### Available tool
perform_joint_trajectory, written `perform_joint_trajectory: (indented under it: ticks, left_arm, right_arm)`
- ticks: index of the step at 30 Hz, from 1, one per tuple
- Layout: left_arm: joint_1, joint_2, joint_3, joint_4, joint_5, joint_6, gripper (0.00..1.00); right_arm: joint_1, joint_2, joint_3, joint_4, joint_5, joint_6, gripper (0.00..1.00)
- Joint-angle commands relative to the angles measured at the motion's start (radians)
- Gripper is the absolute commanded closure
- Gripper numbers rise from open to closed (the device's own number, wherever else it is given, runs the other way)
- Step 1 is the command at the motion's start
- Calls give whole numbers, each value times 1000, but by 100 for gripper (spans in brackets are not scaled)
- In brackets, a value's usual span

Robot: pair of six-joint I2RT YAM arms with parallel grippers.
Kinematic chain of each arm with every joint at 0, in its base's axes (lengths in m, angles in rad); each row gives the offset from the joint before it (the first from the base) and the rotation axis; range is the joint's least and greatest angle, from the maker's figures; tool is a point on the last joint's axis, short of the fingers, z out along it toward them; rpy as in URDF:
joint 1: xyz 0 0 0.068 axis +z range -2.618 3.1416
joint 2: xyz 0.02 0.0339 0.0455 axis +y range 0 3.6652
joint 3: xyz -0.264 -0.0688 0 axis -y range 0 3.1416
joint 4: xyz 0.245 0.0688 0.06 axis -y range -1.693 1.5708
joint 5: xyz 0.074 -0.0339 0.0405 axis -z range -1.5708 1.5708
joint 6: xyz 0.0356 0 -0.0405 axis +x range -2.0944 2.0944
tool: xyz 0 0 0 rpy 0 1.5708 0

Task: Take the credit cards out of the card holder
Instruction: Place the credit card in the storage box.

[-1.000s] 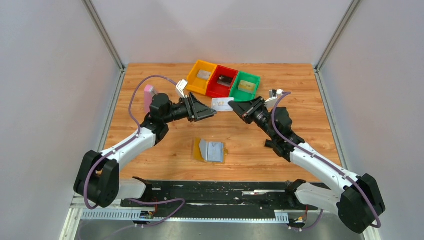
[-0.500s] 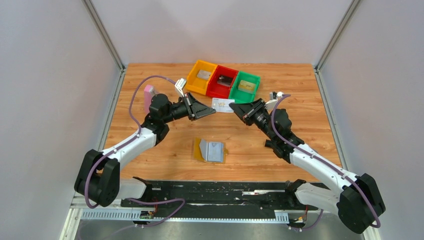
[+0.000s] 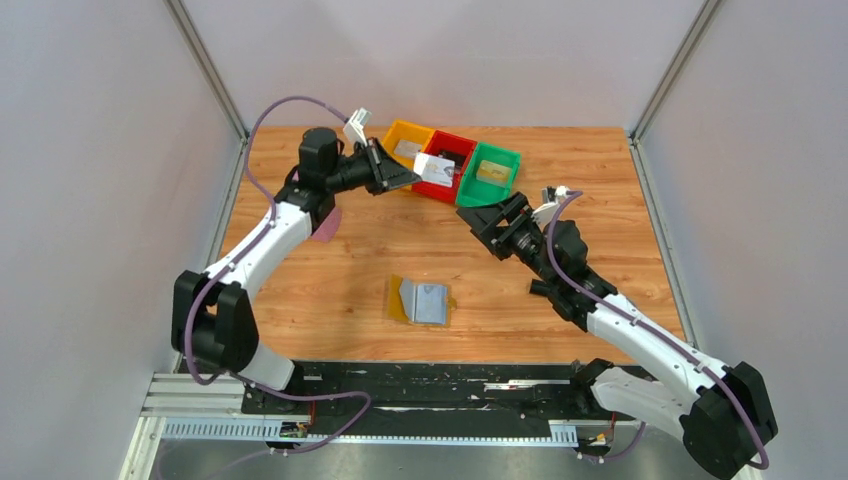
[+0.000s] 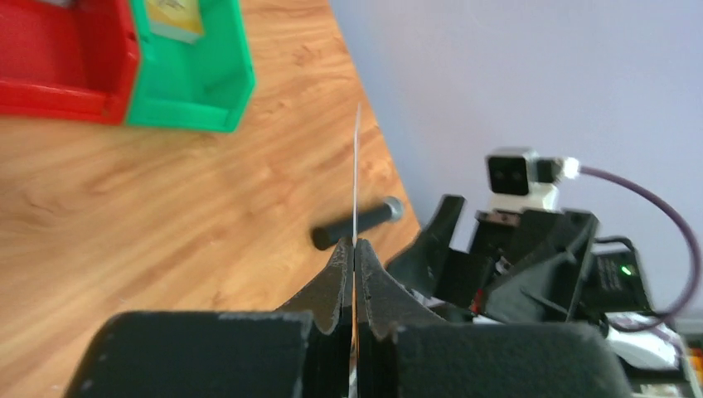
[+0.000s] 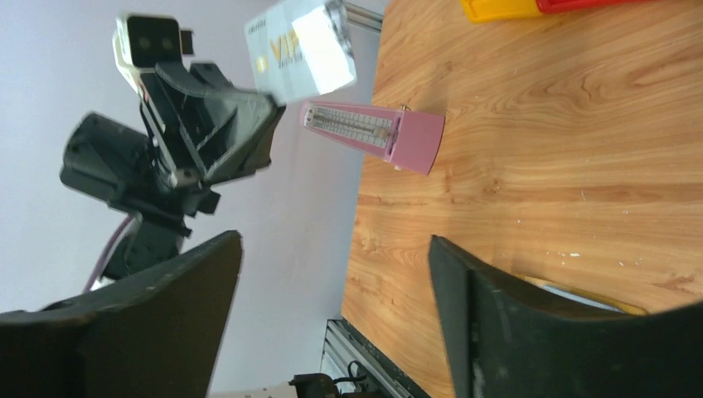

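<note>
The card holder (image 3: pixel 420 301) lies open on the table, mustard-tan outside and light blue inside; its edge (image 5: pixel 580 289) shows in the right wrist view. My left gripper (image 3: pixel 413 176) is shut on a white credit card (image 3: pixel 434 168) with gold "VIP" lettering (image 5: pixel 303 50), held in the air over the red bin. In the left wrist view that card (image 4: pixel 356 166) appears edge-on between the closed jaws of the left gripper (image 4: pixel 355 245). My right gripper (image 3: pixel 478 222) hangs open and empty to the card's right, also open in its own view (image 5: pixel 333 240).
Yellow (image 3: pixel 404 139), red (image 3: pixel 452 152) and green (image 3: pixel 491 171) bins stand at the back, each with a card inside. A pink block (image 5: pixel 373 133) sits on the left, partly behind the left arm (image 3: pixel 327 226). A black rod (image 4: pixel 356 224) lies near the table's right edge.
The right gripper has opened and let go of the card. The left gripper has shut on it and carried it up and toward the bins.
</note>
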State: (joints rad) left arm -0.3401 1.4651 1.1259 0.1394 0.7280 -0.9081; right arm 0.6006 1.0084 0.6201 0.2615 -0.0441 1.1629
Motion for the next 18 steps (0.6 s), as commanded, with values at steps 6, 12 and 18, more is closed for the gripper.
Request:
perform_joint_trajectory:
  ticks: [6,12,18]
  left_arm:
    - [69,295,400,-421,-63,326,100]
    - [109,492,638,-475,-86,368,100]
    - [138,682,882,-570,-151,451,100]
  right_arm:
    - [1,-64,36,-99,-31,-123,0]
    - [1,-69,65,-159,-32,-191,0]
    - [1,-72,68,-193,-26,-224,0]
